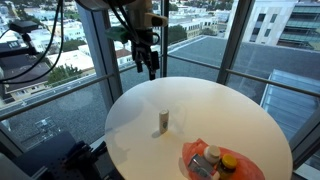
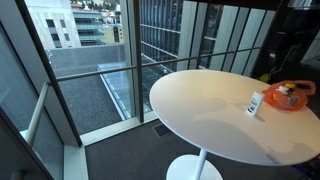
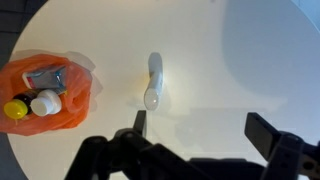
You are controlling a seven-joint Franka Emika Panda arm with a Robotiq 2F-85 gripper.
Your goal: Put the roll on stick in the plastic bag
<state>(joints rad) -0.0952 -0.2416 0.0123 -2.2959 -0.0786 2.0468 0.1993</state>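
The roll on stick [image 1: 163, 122] stands upright near the middle of the round white table [image 1: 140, 110]; it also shows in an exterior view [image 2: 255, 104] and in the wrist view [image 3: 154, 82]. The orange-red plastic bag [image 1: 200, 168] lies open at the table's edge, seen too in an exterior view [image 2: 303, 90] and in the wrist view [image 3: 78, 92]. My gripper [image 1: 151, 68] hangs high above the table's far side, open and empty. In the wrist view its fingers [image 3: 200, 130] are spread, with the stick just beyond the left finger.
Inside the bag lie a dark bottle with a yellow cap [image 1: 228, 162], a white-capped item [image 3: 44, 103] and a grey packet [image 3: 44, 76]. Glass walls with railings [image 2: 120, 70] surround the table. Cables and equipment [image 1: 25, 50] stand behind the arm.
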